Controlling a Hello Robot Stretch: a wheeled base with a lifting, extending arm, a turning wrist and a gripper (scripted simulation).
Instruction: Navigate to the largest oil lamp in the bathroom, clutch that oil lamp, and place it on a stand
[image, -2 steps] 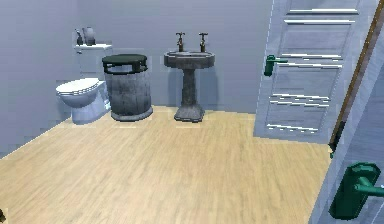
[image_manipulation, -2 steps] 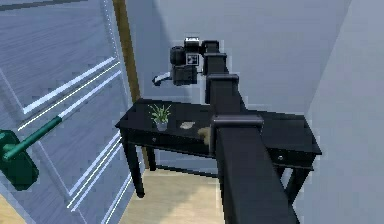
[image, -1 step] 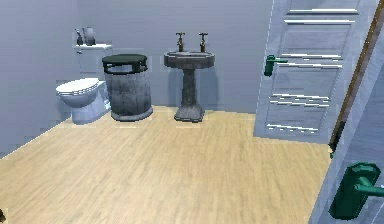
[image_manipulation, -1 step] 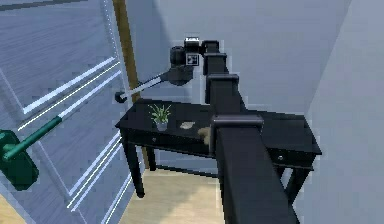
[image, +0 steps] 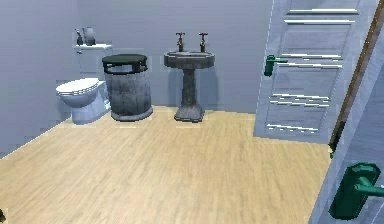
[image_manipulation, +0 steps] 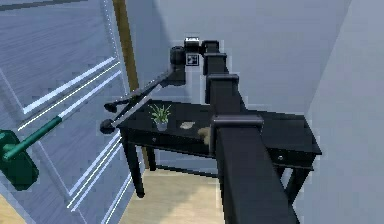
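Objects (image: 85, 37) (small, dark) atop toilet tank (image: 97, 56); jaws by table (image_manipulation: 292, 133), state cannot tell.

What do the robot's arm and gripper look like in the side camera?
The arm is a dark square bar in stepped segments. At its far end sit two small white squares with black marks. The gripper has a dark body and two thin fingers with small rounded tips.
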